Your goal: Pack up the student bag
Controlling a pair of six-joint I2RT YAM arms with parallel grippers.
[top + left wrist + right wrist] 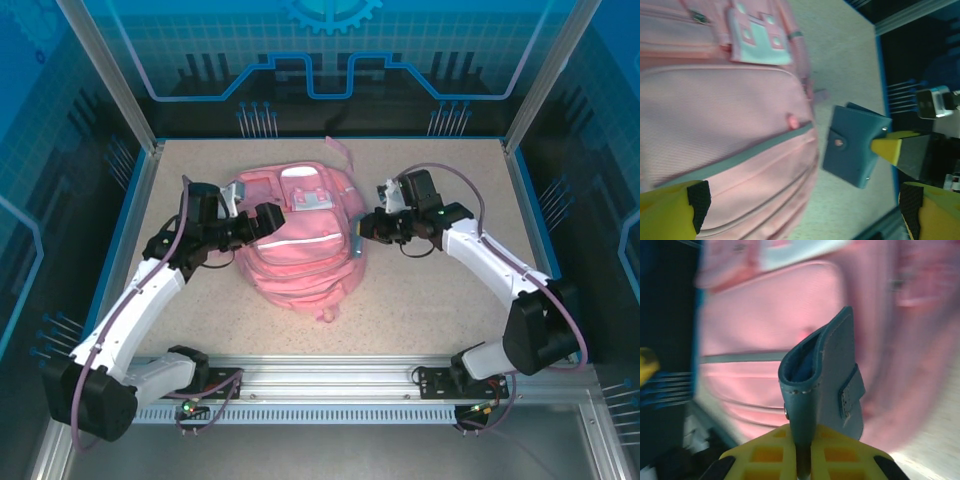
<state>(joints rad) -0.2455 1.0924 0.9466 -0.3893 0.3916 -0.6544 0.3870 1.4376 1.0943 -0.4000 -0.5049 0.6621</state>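
The speckled table (430, 290) stood inside a blue-lit enclosure. One student bag (300, 245) lay flat near the middle of the table, a little toward its far edge. The left gripper (268, 222) was over the bag's left side, its jaws wide apart and holding nothing. The right gripper (366, 228), just beside the bag's right side, was clamped on one small blue wallet (827, 375) with a snap strap.
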